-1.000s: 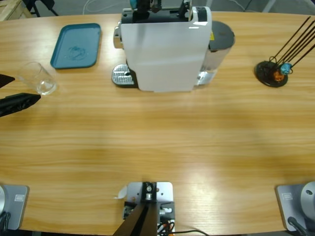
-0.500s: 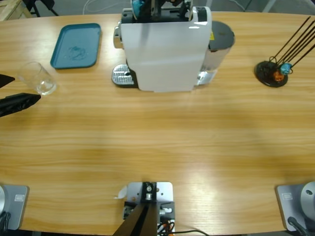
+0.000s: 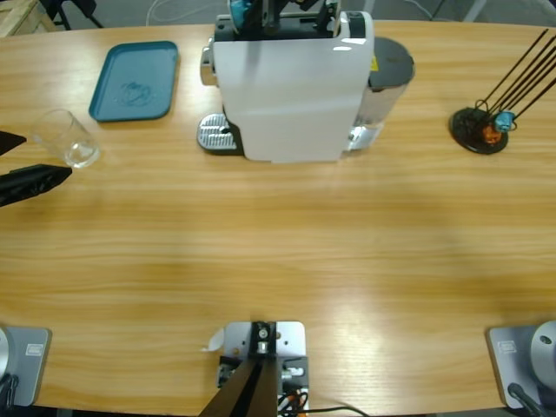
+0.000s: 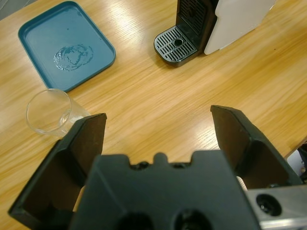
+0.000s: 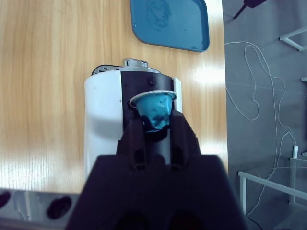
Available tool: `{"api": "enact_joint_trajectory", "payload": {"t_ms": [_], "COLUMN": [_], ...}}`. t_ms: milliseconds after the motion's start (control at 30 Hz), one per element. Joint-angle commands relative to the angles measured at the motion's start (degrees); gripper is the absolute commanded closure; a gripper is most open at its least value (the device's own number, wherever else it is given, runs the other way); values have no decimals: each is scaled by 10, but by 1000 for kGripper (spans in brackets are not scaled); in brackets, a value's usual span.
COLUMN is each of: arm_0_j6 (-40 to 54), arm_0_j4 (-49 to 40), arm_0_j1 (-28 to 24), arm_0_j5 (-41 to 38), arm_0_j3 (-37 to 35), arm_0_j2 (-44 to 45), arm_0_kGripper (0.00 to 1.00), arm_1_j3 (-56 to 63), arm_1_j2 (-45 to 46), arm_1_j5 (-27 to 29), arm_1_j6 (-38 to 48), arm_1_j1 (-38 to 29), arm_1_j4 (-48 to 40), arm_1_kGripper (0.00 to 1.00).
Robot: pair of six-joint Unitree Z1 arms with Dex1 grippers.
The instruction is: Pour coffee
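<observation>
A small clear glass tumbler (image 3: 68, 139) (image 4: 48, 112) stands at the table's left, and it looks empty; no coffee shows in any view. My left gripper (image 3: 22, 162) (image 4: 158, 122) is open well above the table, higher than the tumbler, not touching it. The white coffee machine (image 3: 287, 87) (image 5: 103, 129) stands at the back middle, its drip grate (image 3: 215, 133) (image 4: 176, 44) bare. My right gripper (image 3: 261, 13) (image 5: 156, 125) hangs over the machine's black top, shut on a small teal capsule (image 5: 154, 108) with a silver rim.
A teal tray (image 3: 135, 80) (image 4: 67, 45) (image 5: 170, 21) lies behind the tumbler, left of the machine. A black round stand with thin black rods (image 3: 479, 129) sits at the far right. Bare wood stretches across the front of the table.
The right gripper with the capsule has shifted slightly over the machine's top. The left gripper and the tumbler have not moved.
</observation>
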State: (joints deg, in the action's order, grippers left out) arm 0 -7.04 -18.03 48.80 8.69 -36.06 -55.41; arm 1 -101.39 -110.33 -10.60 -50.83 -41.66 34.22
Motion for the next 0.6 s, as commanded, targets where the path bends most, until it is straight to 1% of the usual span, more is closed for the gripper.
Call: {"api": "enact_joint_trajectory", "payload": {"t_ms": [33,67,100,200,267,467,567,600], "arm_0_j6": [-6,-6,-6,-6,-6,-6,-6,-6], "arm_0_j4": [5,5,5,5,5,5,5,5], "arm_0_j1": [3,3,3,3,3,3,3,3], "arm_0_j5": [6,6,6,6,6,6,5,5], "arm_0_j3": [20,20,20,20,20,20,20,20], "arm_0_j2": [3,3,3,3,3,3,2,1], "arm_0_kGripper": [59,59,59,59,59,59,59,59], "arm_1_j3": [5,3,1,0,-1,-12,-32,-43], "arm_1_j2": [-30,-29,-30,-31,-31,-27,-13,-8], "arm_1_j5": [-2,-1,-1,1,1,8,17,22], "arm_1_j6": [10,15,15,18,21,22,28,41], "arm_1_j1": [-3,-4,-4,-4,-4,-11,-37,-49], "arm_1_j4": [20,23,26,31,32,40,56,66], "arm_1_kGripper": [670,532,464,379,349,342,340,313]}}
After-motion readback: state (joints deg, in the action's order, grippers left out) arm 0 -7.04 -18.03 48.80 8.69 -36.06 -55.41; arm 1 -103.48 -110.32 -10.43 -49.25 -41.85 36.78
